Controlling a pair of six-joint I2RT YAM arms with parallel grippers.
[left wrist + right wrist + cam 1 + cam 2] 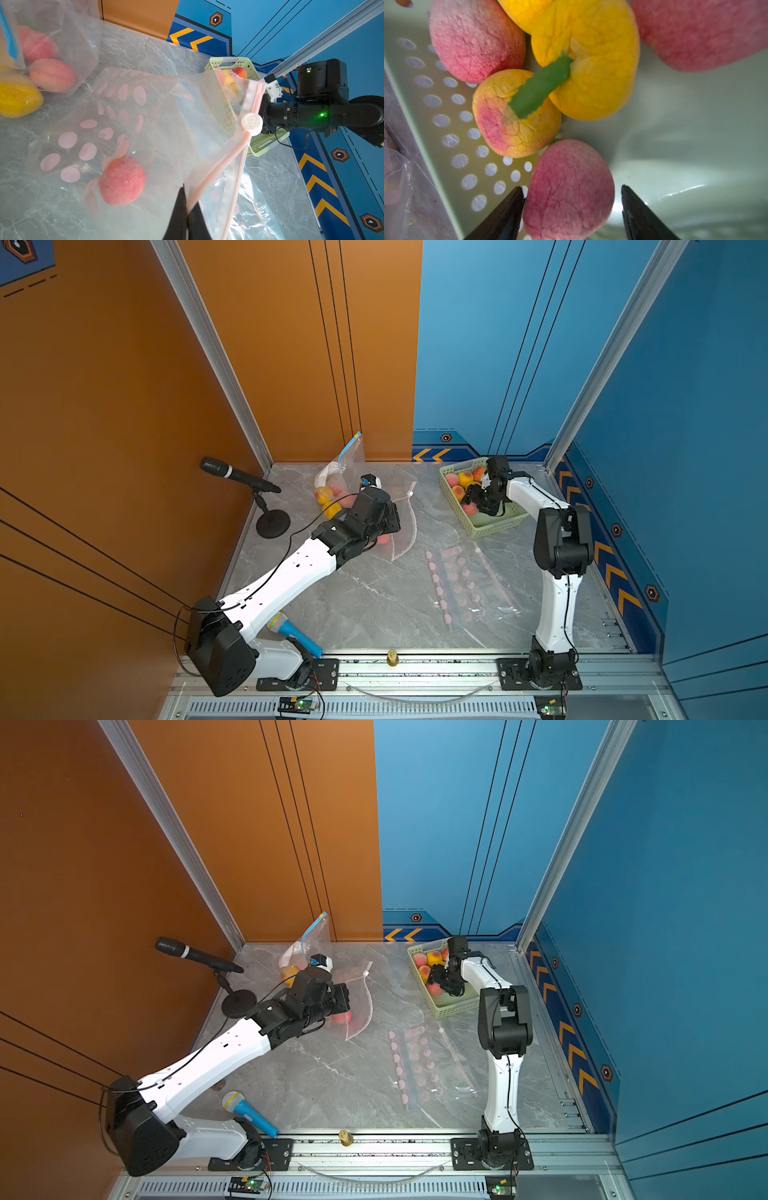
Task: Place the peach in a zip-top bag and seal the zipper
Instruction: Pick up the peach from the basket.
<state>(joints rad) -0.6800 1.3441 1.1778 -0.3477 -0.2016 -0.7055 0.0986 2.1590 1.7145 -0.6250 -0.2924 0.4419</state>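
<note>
One peach point(568, 182) inside wide-apart right hand point(571, 187), left hand point(185, 193) clamped on bag point(162, 116)

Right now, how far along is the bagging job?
Done: one peach lies inside the pink-dotted bag. In hand: the left gripper pinches the bag's rim, mouth open; the right gripper, open, straddles another peach in the basket. Left: probably bag it, then run the slider shut.

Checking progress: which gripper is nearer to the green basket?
Right. The right gripper is inside the green basket, open around a peach; the left gripper pinches a bag away from it.
</note>
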